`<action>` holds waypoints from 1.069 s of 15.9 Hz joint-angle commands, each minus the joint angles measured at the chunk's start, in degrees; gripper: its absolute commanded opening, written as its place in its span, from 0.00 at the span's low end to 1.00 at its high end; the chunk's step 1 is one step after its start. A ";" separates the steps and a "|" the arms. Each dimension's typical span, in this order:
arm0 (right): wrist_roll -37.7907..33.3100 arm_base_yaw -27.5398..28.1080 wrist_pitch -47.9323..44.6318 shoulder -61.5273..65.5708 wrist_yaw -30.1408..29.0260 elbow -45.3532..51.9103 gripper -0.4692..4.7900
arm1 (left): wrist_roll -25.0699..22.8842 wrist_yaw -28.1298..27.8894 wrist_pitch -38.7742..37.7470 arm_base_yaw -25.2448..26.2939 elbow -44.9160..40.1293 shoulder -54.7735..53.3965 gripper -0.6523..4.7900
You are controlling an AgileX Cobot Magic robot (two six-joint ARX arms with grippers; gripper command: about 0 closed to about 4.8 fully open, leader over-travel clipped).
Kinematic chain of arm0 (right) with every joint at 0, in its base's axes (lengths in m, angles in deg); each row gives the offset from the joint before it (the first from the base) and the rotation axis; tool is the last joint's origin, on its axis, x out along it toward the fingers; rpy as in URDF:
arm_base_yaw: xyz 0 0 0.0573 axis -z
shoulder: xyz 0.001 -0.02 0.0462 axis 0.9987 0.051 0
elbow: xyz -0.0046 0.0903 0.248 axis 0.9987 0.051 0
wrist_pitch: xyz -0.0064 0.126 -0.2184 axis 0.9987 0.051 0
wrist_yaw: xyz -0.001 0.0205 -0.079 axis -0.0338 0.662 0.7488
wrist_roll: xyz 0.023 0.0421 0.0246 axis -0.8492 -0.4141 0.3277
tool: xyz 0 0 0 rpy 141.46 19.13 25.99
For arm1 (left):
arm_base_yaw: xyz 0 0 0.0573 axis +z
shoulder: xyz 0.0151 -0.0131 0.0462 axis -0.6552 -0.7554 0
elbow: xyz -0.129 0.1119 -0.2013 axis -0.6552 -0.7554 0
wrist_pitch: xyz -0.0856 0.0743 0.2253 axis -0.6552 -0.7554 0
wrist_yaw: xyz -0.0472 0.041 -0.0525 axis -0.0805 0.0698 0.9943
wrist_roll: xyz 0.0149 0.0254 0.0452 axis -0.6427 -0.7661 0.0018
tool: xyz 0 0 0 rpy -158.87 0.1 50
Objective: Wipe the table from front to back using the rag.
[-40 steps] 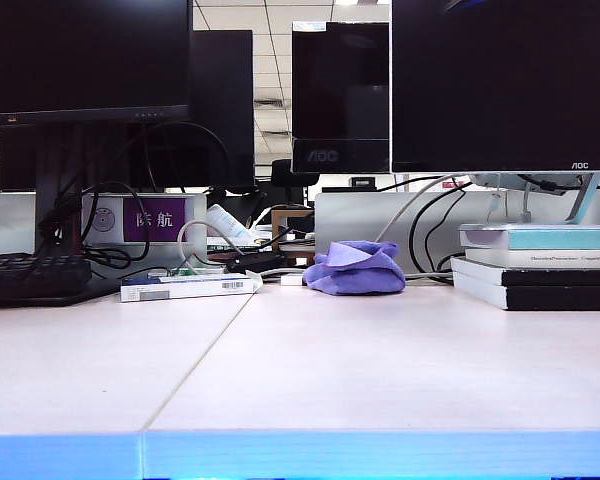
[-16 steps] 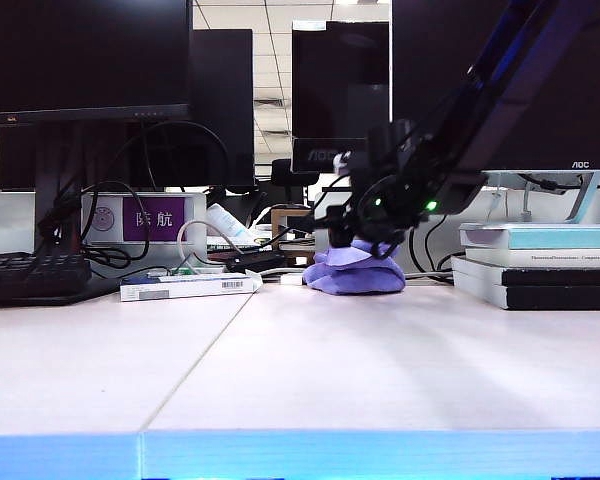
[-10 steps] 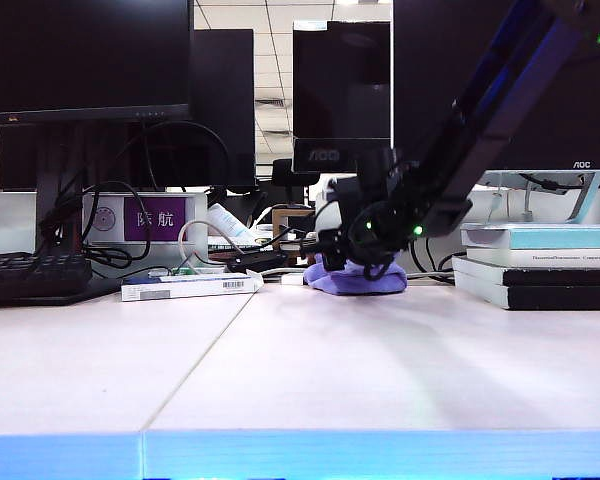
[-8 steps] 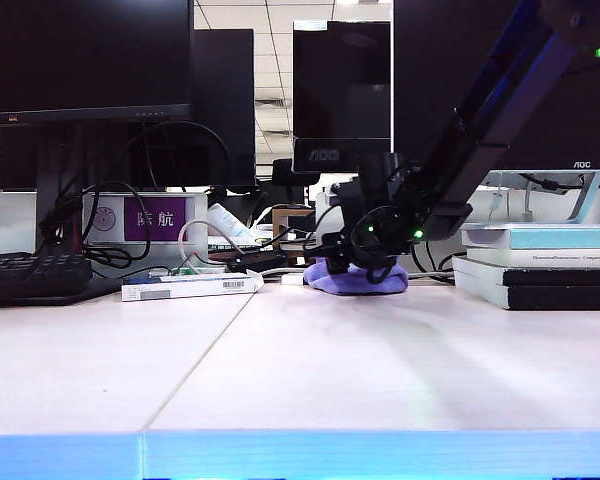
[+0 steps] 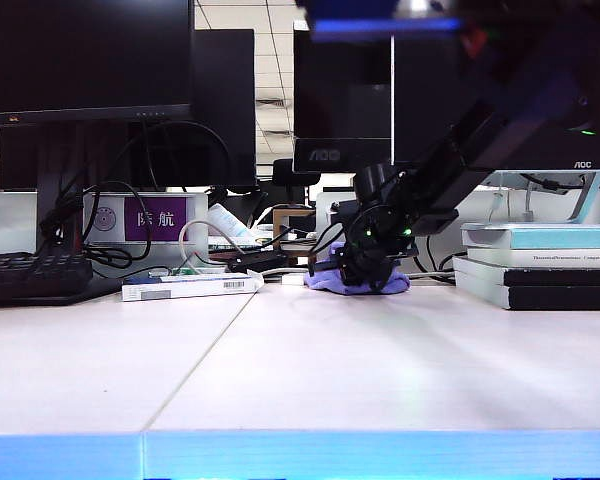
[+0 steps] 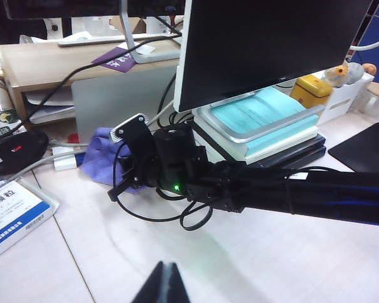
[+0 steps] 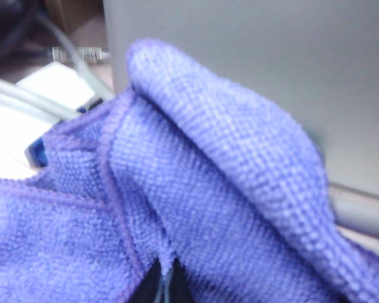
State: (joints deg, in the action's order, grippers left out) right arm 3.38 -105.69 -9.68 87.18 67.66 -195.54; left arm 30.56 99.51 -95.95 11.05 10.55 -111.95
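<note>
The right gripper (image 5: 352, 272) sits low at the back of the table (image 5: 310, 370), reached in from about two o'clock of the exterior view, its dark body with small green lights pressed down into the rag (image 5: 388, 283). In the right wrist view its jaws stand together, their dark tips buried in a fold of the purple cloth (image 7: 177, 208), so it is clamped on the rag rather than merely touching it. The rag lies bunched on the table top, at about twelve o'clock from the middle of the table's front edge, just in front of a grey monitor stand (image 6: 114, 95) and near a stack of books (image 5: 540, 265) that sits at its three o'clock side. In the left wrist view the rag (image 6: 100, 158) shows as a purple heap partly hidden behind the right arm's wrist, with white cables (image 6: 31, 165) running up to it. The left gripper (image 6: 164, 285) hovers above bare table well apart from the rag; only its two dark fingertips show, lying together with no gap and nothing between them. A small white box with blue print (image 6: 12, 211) lies on the table at the rag's nine o'clock side in the exterior view, and a black keyboard (image 5: 30, 275) lies farther out the same way.
</note>
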 commanded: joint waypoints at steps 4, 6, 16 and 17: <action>0.20 -0.96 9.29 -2.23 0.17 0.04 0.08 | 0.13 0.31 -0.02 -0.07 0.37 0.13 0.11; 0.20 -1.05 12.17 -3.15 0.26 0.02 0.08 | 0.13 0.31 -0.02 -0.07 0.37 0.13 0.11; -1.77 -2.82 27.45 -3.65 -4.57 0.15 0.08 | 0.13 0.33 -0.02 -0.07 0.37 0.17 0.11; -1.77 -3.06 29.38 -3.65 -4.55 0.15 0.08 | 0.13 0.33 -0.02 -0.07 0.37 0.17 0.11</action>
State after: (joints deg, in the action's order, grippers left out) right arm 1.87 -108.13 10.84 82.40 64.82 -196.11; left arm 30.58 99.51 -96.29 11.05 10.53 -111.95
